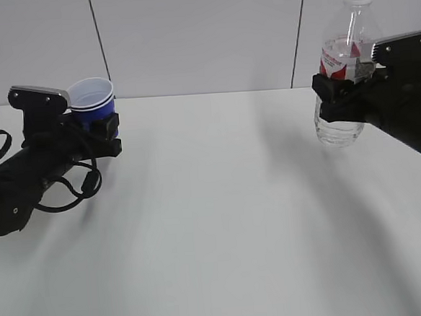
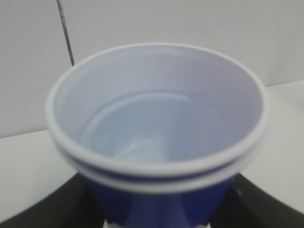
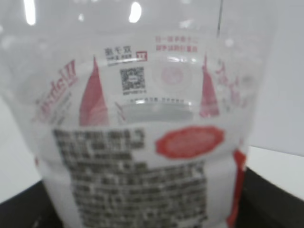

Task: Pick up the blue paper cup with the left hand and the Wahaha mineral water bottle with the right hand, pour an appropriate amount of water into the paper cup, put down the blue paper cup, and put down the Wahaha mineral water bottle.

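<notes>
Blue paper cup (image 1: 92,101) gripped upright in left tool (image 1: 106,125), Wahaha bottle (image 1: 345,65) clamped upright in right tool (image 1: 336,95)

Blue paper cup (image 1: 92,103): lower body hidden between fingers of left hand (image 1: 104,126); base unseen. Left wrist view: cup foot cut by bottom edge, rim and inside soft with blur, contents unclear.

Wahaha mineral water bottle (image 1: 345,65): mid-body covered by right gripper (image 1: 340,97); water level unclear. Right wrist view: neck and base beyond frame, label (image 3: 137,180) print smeared, unreadable.

Right arm cut by exterior view's right edge. Far fingertip of each gripper out of sight behind held things.
</notes>
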{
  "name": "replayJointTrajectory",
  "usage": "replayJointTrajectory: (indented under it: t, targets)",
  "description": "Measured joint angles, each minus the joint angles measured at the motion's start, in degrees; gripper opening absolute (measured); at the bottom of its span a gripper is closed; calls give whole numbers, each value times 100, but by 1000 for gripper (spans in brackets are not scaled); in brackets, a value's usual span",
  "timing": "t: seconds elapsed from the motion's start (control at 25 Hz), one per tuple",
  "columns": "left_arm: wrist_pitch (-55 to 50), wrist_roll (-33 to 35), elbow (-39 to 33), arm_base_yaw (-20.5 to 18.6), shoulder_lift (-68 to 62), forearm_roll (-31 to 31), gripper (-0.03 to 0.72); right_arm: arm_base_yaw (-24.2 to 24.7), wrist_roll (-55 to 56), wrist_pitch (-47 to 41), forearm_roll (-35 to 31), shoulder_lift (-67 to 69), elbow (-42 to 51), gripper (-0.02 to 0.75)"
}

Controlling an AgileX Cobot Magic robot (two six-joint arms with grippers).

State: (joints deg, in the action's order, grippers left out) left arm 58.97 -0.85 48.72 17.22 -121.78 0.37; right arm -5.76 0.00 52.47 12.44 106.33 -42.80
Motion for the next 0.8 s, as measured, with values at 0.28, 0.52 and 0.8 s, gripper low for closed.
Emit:
replayJointTrajectory:
  t: [0.28,0.52,0.8]
  targets:
    - [489,143,0,0,-590,-270,438,0,30,49,0,0,76,486]
    - [651,178,11,0,-1148,-363,438,0,0,49,0,0,76,486]
    - [850,178,48,0,-1281,-412,438,0,0,49,74,0,86,486]
